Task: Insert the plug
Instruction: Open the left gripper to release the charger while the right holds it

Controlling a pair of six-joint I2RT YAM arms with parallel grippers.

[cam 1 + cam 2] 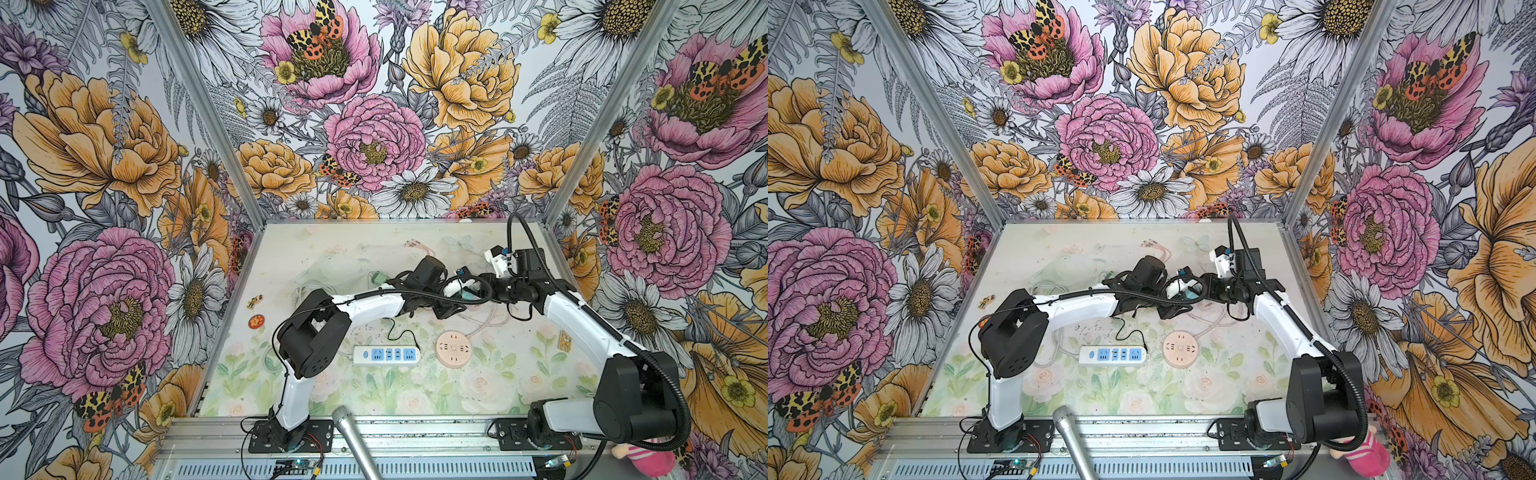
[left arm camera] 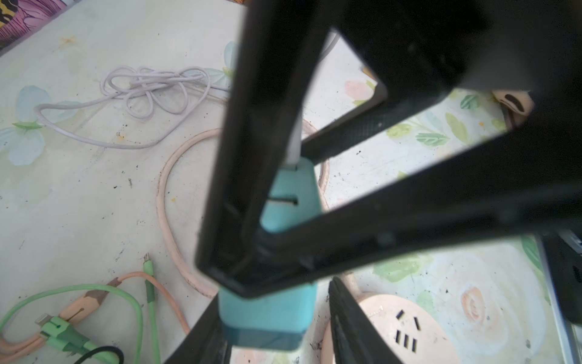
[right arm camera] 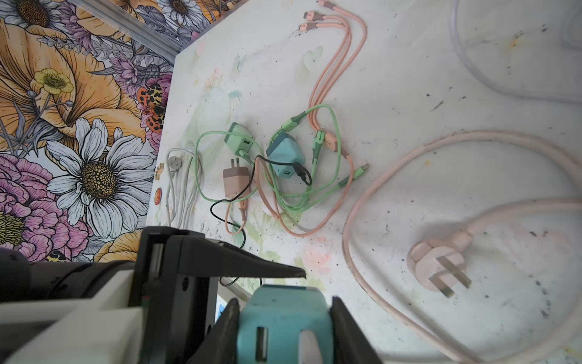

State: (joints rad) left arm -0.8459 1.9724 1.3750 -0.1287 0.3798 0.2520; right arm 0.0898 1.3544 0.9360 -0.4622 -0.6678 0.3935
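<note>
The plug is a teal charger block [image 3: 283, 318] with a white cable end stuck in its face. It hangs above the table's middle back, a small teal patch in both top views [image 1: 468, 294] [image 1: 1190, 294]. My right gripper [image 3: 283, 302] is shut on it, a finger against each side. My left gripper [image 2: 271, 343] straddles the same block [image 2: 267, 315]. One of its fingers [image 2: 201, 343] lies against it and the opposite finger [image 2: 346, 318] stands a little off. A white power strip [image 1: 386, 355] with blue sockets and a round pink socket [image 1: 453, 348] lie on the table in front of both grippers.
A tangle of green, pink and black cables with three small chargers [image 3: 267, 164] lies toward the back left. A pink two-pin plug [image 3: 437, 268] on a thick pink cord rests near the grippers. A silver microphone [image 1: 353, 440] pokes in over the front rail.
</note>
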